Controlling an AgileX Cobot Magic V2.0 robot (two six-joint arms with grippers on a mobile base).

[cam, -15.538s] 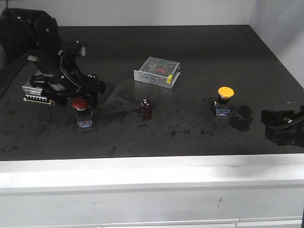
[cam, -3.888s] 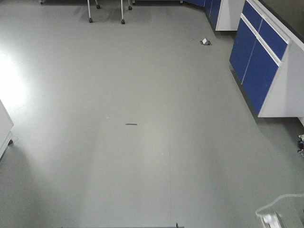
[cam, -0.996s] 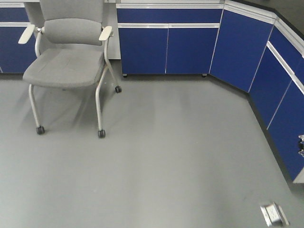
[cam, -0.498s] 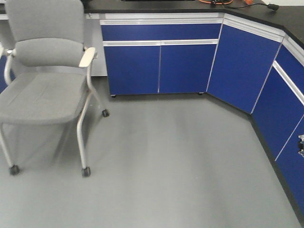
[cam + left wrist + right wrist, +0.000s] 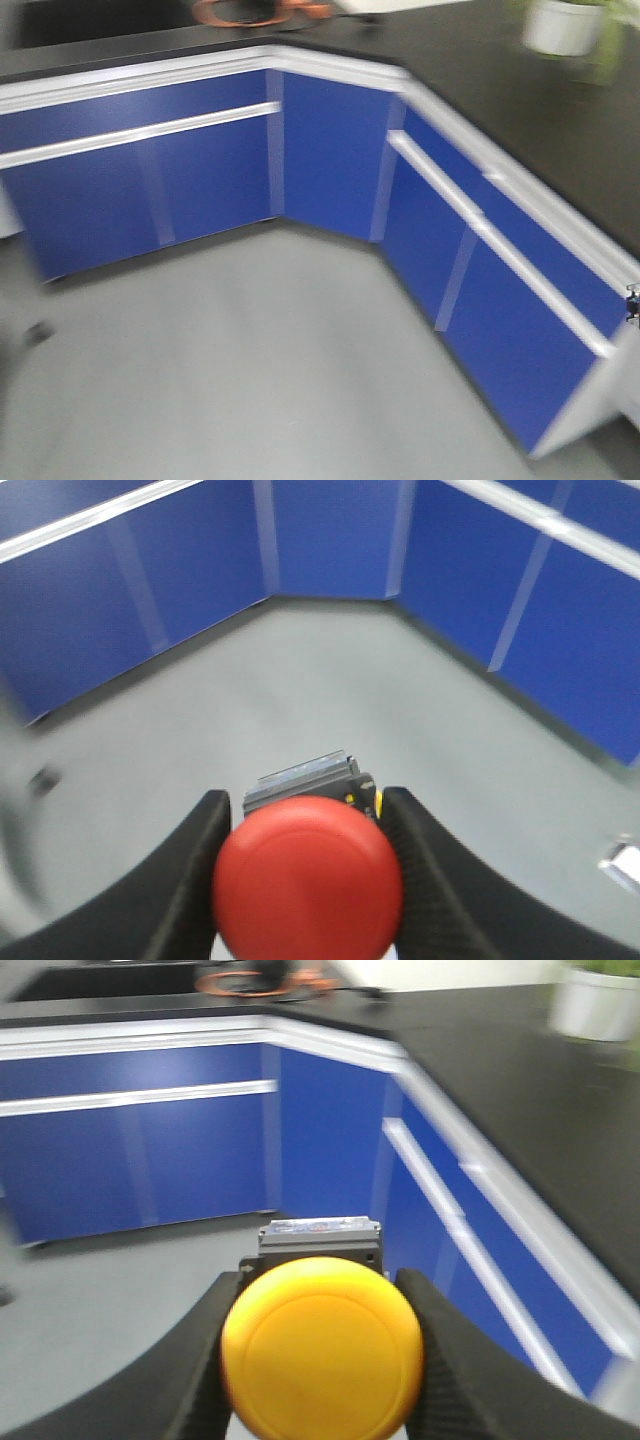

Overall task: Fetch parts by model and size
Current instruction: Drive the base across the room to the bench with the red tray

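Since half a second earlier, the chair had left the front view and the cabinets (image 5: 200,190) had come nearer, blurred. The left claw (image 5: 305,825) gripped the red switch (image 5: 308,875) and the right claw (image 5: 318,1290) the yellow switch (image 5: 320,1345), both carried facing the cabinets' corner. I judged that a sharp turn of the base could shake a switch loose.

I have open grey floor (image 5: 250,380) across the lower left of the front view. Blue cabinets (image 5: 330,150) wall off the top and right, and the black counter (image 5: 520,130) above them carries a white pot (image 5: 565,25). The red button (image 5: 308,875) fills the gap in my left gripper (image 5: 305,805), and the yellow button (image 5: 322,1345) fills the gap in my right gripper (image 5: 318,1285).
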